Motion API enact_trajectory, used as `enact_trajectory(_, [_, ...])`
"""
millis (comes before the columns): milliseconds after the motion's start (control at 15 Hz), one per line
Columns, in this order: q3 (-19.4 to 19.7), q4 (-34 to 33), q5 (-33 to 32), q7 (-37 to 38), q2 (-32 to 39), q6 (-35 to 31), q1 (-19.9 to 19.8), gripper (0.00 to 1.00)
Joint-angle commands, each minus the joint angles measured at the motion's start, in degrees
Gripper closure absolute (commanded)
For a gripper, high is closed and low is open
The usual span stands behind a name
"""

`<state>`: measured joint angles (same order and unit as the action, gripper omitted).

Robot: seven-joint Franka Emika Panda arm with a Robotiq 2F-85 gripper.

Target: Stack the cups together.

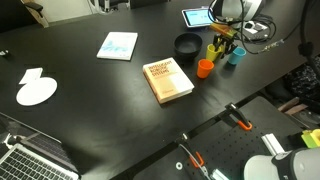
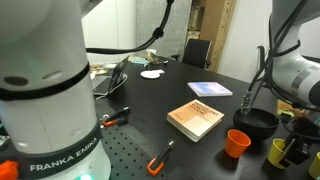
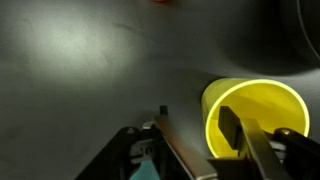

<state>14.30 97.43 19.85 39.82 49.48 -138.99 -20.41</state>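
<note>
My gripper (image 3: 195, 122) is open and straddles the wall of a yellow cup (image 3: 258, 112): one finger is inside the cup, the other outside with a gap. In an exterior view the gripper (image 1: 224, 38) hangs over this yellow cup (image 1: 217, 48), with the orange cup (image 1: 205, 68) in front and the teal cup (image 1: 235, 57) beside it. The orange cup (image 2: 238, 143) and the yellow cup (image 2: 280, 152) also show in an exterior view. A teal patch (image 3: 146, 170) shows under the fingers in the wrist view. I cannot make out a second yellow cup.
A black bowl (image 1: 187, 44) stands close beside the cups. A brown book (image 1: 168, 80) lies mid-table, a light blue booklet (image 1: 118, 45) further off, and white paper (image 1: 37, 92) at the far end. A tablet (image 1: 197, 17) lies behind the gripper.
</note>
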Motion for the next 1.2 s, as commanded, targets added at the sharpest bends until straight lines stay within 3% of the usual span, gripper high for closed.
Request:
enact_trajectory(0, [-0.62, -1.79, 1.5, -1.71, 0.46, 0.27, -0.78, 0.73])
enact_trajectory(133, [-0.53, -1.7, 1.36, -1.9, 0.14, 0.1, -0.65, 0.88])
enact_trajectory(267, [-0.48, -1.72, 1.35, -1.97, -0.19, 0.16, -0.57, 0.96])
enact_trajectory(733, [0.54, -1.25, 0.2, -1.35, -3.01, 1.62, 0.67, 0.93])
enact_trajectory(1133, [4.38, 2.51, -4.21, 0.63, -11.44, 3.04, 4.63, 0.97])
